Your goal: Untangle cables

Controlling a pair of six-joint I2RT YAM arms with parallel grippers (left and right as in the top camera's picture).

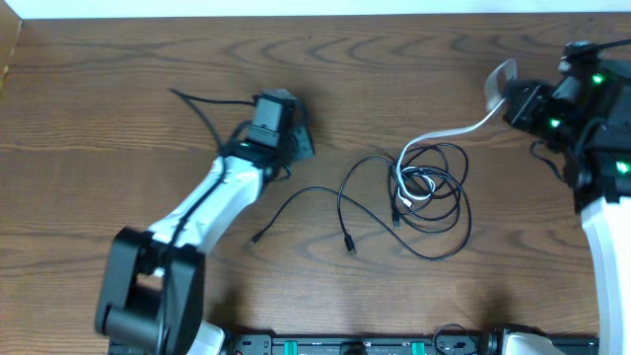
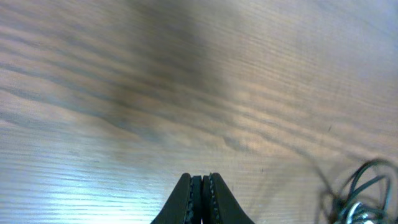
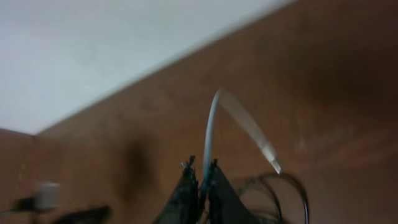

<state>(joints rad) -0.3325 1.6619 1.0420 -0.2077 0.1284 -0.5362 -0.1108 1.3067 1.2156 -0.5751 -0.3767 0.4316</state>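
Note:
Three cables lie tangled right of the table's middle in the overhead view. The black cables (image 1: 449, 212) form loose loops, and one strand runs left to a plug end (image 1: 258, 239). The white cable (image 1: 444, 131) rises out of the loops to my right gripper (image 1: 506, 106), which is shut on it; its free end curls above the jaws. In the right wrist view the white cable (image 3: 210, 124) stands between the jaws of my right gripper (image 3: 199, 167). My left gripper (image 1: 302, 145) sits left of the tangle, shut on nothing. The left wrist view shows its closed jaws (image 2: 199, 179) over bare wood, the cables (image 2: 364, 194) blurred at lower right.
A thicker black wire (image 1: 202, 108) loops from the left gripper back along the left arm. A black rail with green parts (image 1: 345, 345) runs along the front edge. The right arm's body (image 1: 601, 197) occupies the right side.

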